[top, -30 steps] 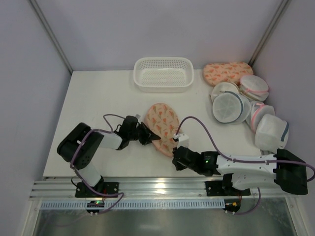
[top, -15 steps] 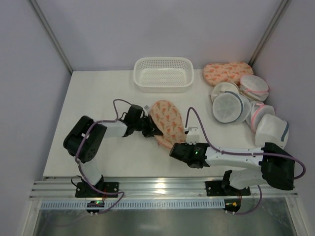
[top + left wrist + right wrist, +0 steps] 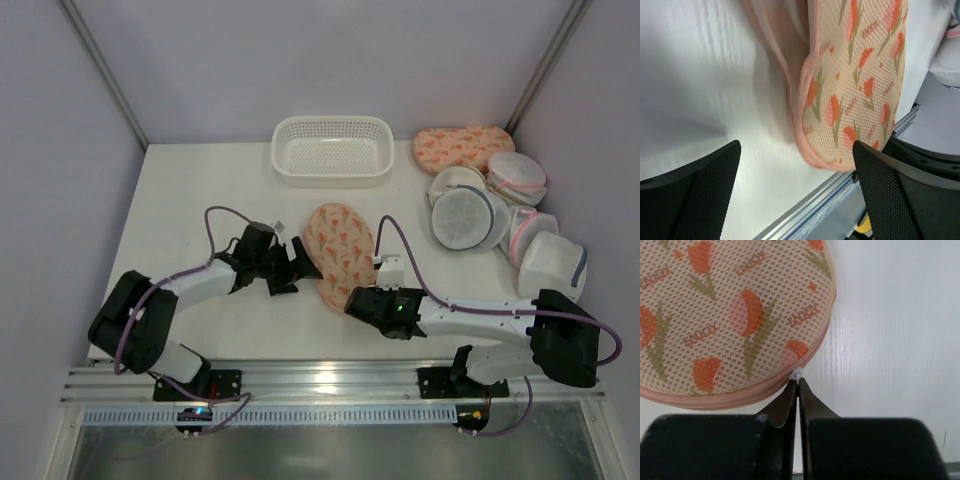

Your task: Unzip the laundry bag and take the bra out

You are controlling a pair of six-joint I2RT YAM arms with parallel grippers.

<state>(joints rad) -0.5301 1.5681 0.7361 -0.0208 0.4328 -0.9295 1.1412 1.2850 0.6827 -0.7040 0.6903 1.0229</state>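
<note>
The peanut-shaped padded laundry bag [image 3: 340, 252], cream-peach mesh with an orange-red tulip print and pink zipper edging, lies flat in the middle of the desk, printed face up. Its long axis runs near to far. The far end leans a little to the left and points at the basket; the near end points at the rail between my bases.

My right claw [image 3: 798, 388] sits at that near end, fingers pressed together on the small white zipper pull [image 3: 797, 374] at the rim of the bag. My left claw [image 3: 296, 268] lies low on the desk just beside the bag's left edge. Its fingers are spread wide, holding nothing, and the bag's pink rim shows between them in the wrist view.

The white desk [image 3: 190, 200] has a faint ribbed grain, with an aluminium rail [image 3: 320, 385] along its near edge. Pale lavender-grey walls [image 3: 320, 60] close in three sides, with a metal post in each far corner.

A white plastic lattice basket [image 3: 332, 150] stands at the far edge beyond the bag, its perforated floor in full view. At the far right lies a second peach printed bag [image 3: 463, 148]. Nearer than it is a cluster of round white mesh bags [image 3: 465, 215] with blue or pink trim, overlapping one another. I cannot tell what is inside them.
</note>
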